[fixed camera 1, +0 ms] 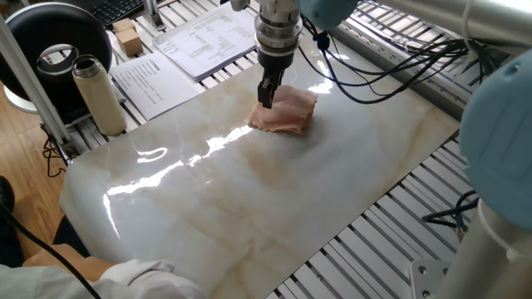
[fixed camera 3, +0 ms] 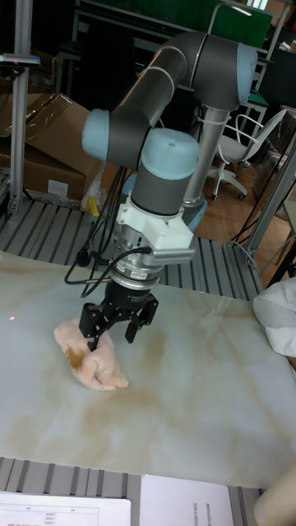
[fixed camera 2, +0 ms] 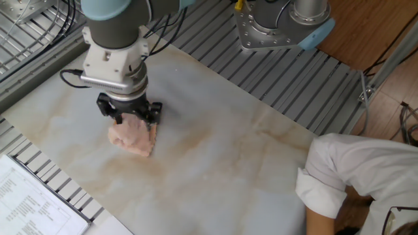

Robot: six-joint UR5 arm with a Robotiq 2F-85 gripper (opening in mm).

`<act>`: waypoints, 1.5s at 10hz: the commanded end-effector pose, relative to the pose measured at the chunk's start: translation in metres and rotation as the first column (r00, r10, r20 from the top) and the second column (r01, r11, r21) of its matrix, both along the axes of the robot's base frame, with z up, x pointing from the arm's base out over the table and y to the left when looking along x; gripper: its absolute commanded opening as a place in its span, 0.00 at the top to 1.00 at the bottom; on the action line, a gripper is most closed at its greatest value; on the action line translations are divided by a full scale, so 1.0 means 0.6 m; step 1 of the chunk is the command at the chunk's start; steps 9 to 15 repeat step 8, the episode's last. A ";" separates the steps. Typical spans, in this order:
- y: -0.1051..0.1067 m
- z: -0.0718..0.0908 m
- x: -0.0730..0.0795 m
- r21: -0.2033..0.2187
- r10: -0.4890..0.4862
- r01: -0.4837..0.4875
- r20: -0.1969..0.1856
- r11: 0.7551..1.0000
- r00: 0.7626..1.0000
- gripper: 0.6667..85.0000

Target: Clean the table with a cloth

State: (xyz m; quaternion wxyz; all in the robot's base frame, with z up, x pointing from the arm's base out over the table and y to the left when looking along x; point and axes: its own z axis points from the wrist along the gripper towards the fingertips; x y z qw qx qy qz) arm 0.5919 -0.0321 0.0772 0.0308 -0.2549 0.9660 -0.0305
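Observation:
The cloth [fixed camera 1: 287, 112] is a crumpled pinkish-beige towel lying on the far part of the glossy marble table [fixed camera 1: 249, 191]. My gripper [fixed camera 1: 266, 98] points straight down at the cloth's left edge. In the other fixed view the fingers of the gripper [fixed camera 2: 130, 117] stand apart over the top of the cloth [fixed camera 2: 134, 137]. In the tall fixed view the gripper [fixed camera 3: 111, 335] is open. One fingertip is above the cloth [fixed camera 3: 94, 366], and bare table [fixed camera 3: 189, 386] shows between the fingers.
White printed sheets [fixed camera 1: 208, 37] and a beige flask [fixed camera 1: 98, 95] stand on the ribbed frame past the table's edge. A person's white sleeve [fixed camera 2: 346, 176] reaches over one corner. Cables [fixed camera 1: 391, 62] hang behind the arm, and the robot base [fixed camera 2: 281, 26] is bolted beyond the far edge.

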 end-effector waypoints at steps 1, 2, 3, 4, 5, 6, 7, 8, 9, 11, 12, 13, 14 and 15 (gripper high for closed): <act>-0.011 0.032 -0.022 -0.020 0.024 -0.025 -0.017 0.999 1.000 0.05; -0.016 0.041 -0.028 -0.026 0.032 -0.032 -0.019 0.999 0.999 0.05; -0.025 0.051 -0.033 -0.038 0.042 -0.043 -0.022 0.998 0.999 0.06; -0.042 0.063 -0.036 -0.044 0.069 -0.070 -0.028 0.997 0.997 0.06; -0.057 0.074 -0.043 -0.037 0.090 -0.091 -0.035 0.995 0.995 0.08; -0.073 0.078 -0.047 -0.043 0.094 -0.096 -0.038 0.994 0.995 0.15; -0.083 0.074 -0.047 -0.044 0.091 -0.093 -0.035 0.995 0.995 0.19; -0.084 0.068 -0.045 -0.033 0.095 -0.096 -0.029 0.995 0.995 0.20; -0.084 0.068 -0.045 -0.033 0.095 -0.096 -0.029 0.995 0.995 0.20; -0.084 0.068 -0.045 -0.033 0.095 -0.096 -0.029 0.995 0.995 0.20; -0.084 0.068 -0.045 -0.033 0.095 -0.096 -0.029 0.995 0.995 0.20; -0.084 0.068 -0.045 -0.033 0.095 -0.096 -0.029 0.995 0.995 0.20; -0.084 0.068 -0.045 -0.033 0.095 -0.096 -0.029 0.995 0.995 0.20; -0.084 0.068 -0.045 -0.033 0.095 -0.096 -0.029 0.995 0.995 0.20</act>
